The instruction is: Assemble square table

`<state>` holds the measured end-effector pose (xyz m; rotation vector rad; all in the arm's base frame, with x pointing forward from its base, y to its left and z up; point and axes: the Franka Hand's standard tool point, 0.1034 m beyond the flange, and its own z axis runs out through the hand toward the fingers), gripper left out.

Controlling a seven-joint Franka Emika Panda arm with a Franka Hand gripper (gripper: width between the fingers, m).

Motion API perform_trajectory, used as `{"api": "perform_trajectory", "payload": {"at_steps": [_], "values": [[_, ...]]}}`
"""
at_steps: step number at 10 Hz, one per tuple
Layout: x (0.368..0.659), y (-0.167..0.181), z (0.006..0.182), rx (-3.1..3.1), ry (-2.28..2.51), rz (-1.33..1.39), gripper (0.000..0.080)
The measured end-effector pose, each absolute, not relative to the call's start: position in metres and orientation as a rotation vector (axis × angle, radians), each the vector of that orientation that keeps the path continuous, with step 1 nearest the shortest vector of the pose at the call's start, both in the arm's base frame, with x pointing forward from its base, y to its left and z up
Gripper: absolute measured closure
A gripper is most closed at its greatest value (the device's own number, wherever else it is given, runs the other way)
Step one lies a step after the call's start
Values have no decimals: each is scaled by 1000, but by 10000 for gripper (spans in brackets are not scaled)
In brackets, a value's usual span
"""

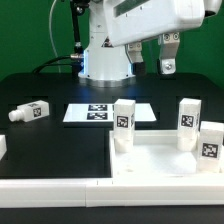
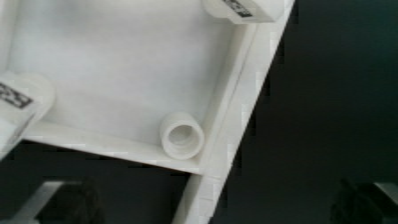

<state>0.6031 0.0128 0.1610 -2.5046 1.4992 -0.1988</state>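
Observation:
The square table slab (image 1: 160, 152) lies at the front on the exterior view's right. Three white tagged legs stand upright in its corners (image 1: 123, 122), (image 1: 188, 118), (image 1: 211, 141). A fourth leg (image 1: 30, 111) lies loose on the black table at the exterior view's left. My gripper (image 1: 168, 60) hangs high above the slab's near side, open and empty. In the wrist view the slab (image 2: 125, 70) shows one empty round corner socket (image 2: 183, 137) and parts of two legs (image 2: 18, 95), (image 2: 249, 8). My gripper (image 2: 214, 205) has its dark fingers (image 2: 63, 205) wide apart.
The marker board (image 1: 100, 112) lies flat in the middle, in front of the robot base (image 1: 105, 65). A long white border rail (image 1: 50, 186) runs along the front edge, and a white piece (image 1: 3, 150) sits at the exterior view's left edge.

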Motion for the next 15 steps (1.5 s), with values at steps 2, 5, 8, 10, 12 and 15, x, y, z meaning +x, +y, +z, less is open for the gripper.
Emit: {"api": "perform_trajectory", "payload": {"at_steps": [2, 5, 8, 10, 12, 15], "values": [[570, -37, 165, -2639, 1260, -121, 150], [560, -53, 155, -2727, 1125, -190, 150], [542, -68, 142, -2707, 1171, -39, 150], [508, -114, 120, -2698, 1236, 64, 150], [490, -118, 106, -2723, 1254, 45, 150], [491, -119, 105, -2725, 1252, 46, 150]]}}
